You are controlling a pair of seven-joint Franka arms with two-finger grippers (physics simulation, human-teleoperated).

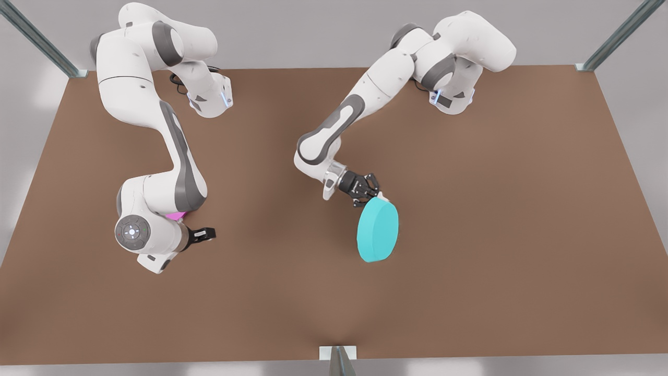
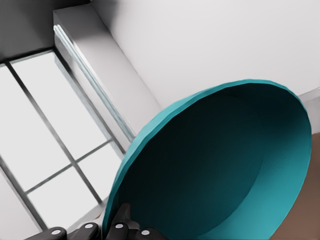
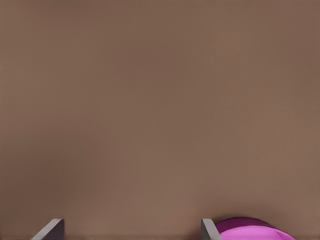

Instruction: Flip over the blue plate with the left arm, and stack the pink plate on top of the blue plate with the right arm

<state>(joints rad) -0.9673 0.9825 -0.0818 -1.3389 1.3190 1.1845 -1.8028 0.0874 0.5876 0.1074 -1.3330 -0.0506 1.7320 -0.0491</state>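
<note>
The blue plate [image 1: 377, 230] hangs above the table, tilted almost on edge, with its flat underside toward the front camera. My left gripper [image 1: 371, 194], on the arm at the front view's right, is shut on the plate's upper rim. The left wrist view looks into the blue plate's hollow inside [image 2: 215, 170], with the fingers [image 2: 121, 227] clamped at the rim. A sliver of the pink plate [image 1: 176, 215] peeks out from under the arm at the front view's left. My right gripper [image 1: 204, 233] stands open beside it. The right wrist view catches the pink plate's edge [image 3: 250, 231] just outside one fingertip [image 3: 209, 229].
The brown table [image 1: 469, 287] spreads wide around both arms. Metal frame posts stand at its back corners [image 1: 616, 36] and at the middle of the front edge [image 1: 338, 360]. A window [image 2: 45, 150] and a grey wall lie behind the blue plate in the left wrist view.
</note>
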